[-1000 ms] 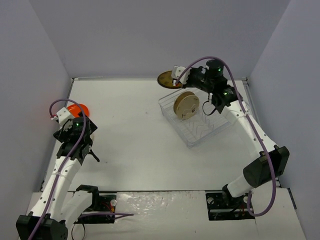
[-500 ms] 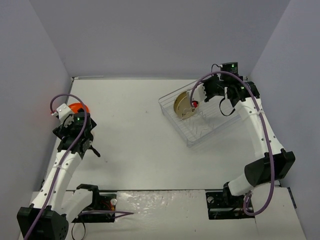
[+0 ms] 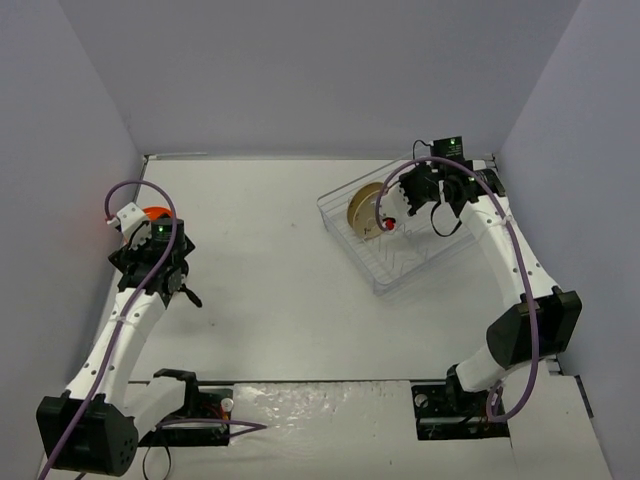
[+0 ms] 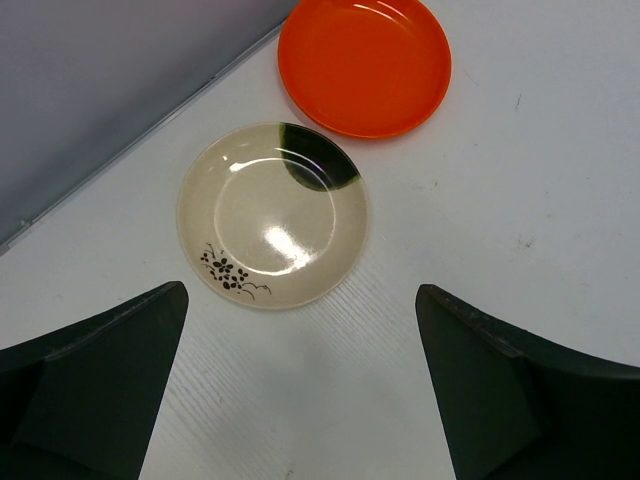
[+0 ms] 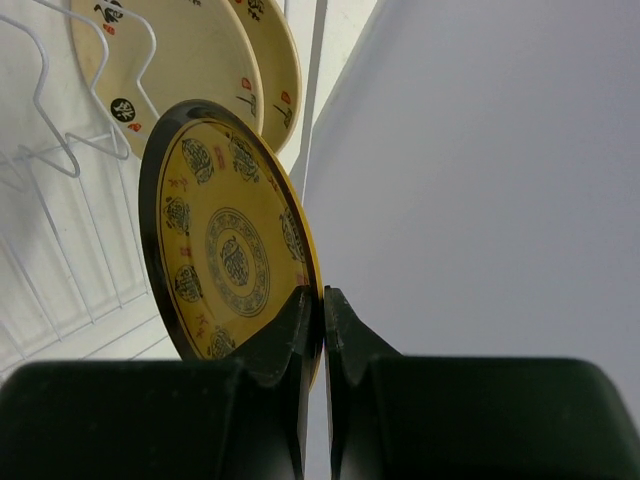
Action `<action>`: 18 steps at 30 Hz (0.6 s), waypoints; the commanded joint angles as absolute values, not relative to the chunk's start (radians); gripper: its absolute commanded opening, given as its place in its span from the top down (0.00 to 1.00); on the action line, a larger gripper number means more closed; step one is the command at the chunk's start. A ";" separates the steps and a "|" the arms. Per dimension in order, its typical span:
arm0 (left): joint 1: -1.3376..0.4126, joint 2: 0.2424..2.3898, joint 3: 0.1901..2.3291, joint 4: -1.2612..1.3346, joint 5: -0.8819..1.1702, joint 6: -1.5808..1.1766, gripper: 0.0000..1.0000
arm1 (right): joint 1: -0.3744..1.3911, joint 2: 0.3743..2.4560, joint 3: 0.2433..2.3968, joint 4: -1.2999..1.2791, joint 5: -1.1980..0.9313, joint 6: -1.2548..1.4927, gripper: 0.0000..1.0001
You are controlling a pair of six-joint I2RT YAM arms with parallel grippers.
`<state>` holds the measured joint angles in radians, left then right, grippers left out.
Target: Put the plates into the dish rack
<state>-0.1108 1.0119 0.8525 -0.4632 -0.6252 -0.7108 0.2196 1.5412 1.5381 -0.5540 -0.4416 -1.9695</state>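
My right gripper (image 5: pixel 322 305) is shut on the rim of the dark brown plate with a yellow centre (image 5: pixel 225 250). It holds the plate upright over the clear dish rack (image 3: pixel 420 255). Behind it, cream plates (image 5: pixel 165 60) stand upright between the rack's white wires (image 5: pixel 60 160). From above, the right gripper (image 3: pixel 392 212) hangs at the rack's far left part beside a cream plate (image 3: pixel 360 205). My left gripper (image 4: pixel 300 400) is open above the table. A cream plate with a dark patch (image 4: pixel 272 215) lies flat just ahead of it, apart from the fingers. The orange plate (image 4: pixel 365 62) lies beyond, against the left wall.
The grey left wall (image 4: pixel 100 70) runs close behind both flat plates. The right wall (image 5: pixel 480 150) stands close to the rack's far side. The orange plate (image 3: pixel 152 212) peeks out from under the left gripper (image 3: pixel 150 230) in the top view.
The right arm carried the brown plate from behind the rack's far left corner to over the rack and turned it upright. The left arm stayed in place, jaws still open.
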 commanded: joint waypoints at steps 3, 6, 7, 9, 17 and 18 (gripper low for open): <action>-0.106 1.006 0.917 -0.465 -0.644 -0.729 0.03 | 0.257 1.564 1.516 -0.460 -0.454 -2.034 1.00; -0.105 1.003 0.919 -0.472 -0.650 -0.729 0.03 | 0.272 1.578 1.496 -0.434 -0.454 -2.025 1.00; -0.106 1.003 0.919 -0.475 -0.653 -0.729 0.03 | 0.276 1.581 1.497 -0.434 -0.453 -2.025 1.00; -0.106 1.003 0.918 -0.476 -0.657 -0.729 0.03 | 0.284 1.586 1.494 -0.438 -0.453 -2.023 1.00; -0.106 1.002 0.919 -0.488 -0.671 -0.727 0.03 | 0.310 1.603 1.459 -0.404 -0.441 -2.014 1.00; -0.106 1.001 0.919 -0.491 -0.672 -0.727 0.03 | 0.312 1.605 1.458 -0.406 -0.441 -2.013 1.00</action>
<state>-0.1108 1.0119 0.8566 -0.4903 -0.6339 -0.7185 0.2998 1.6024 1.4590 -0.4746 -0.4402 -1.9774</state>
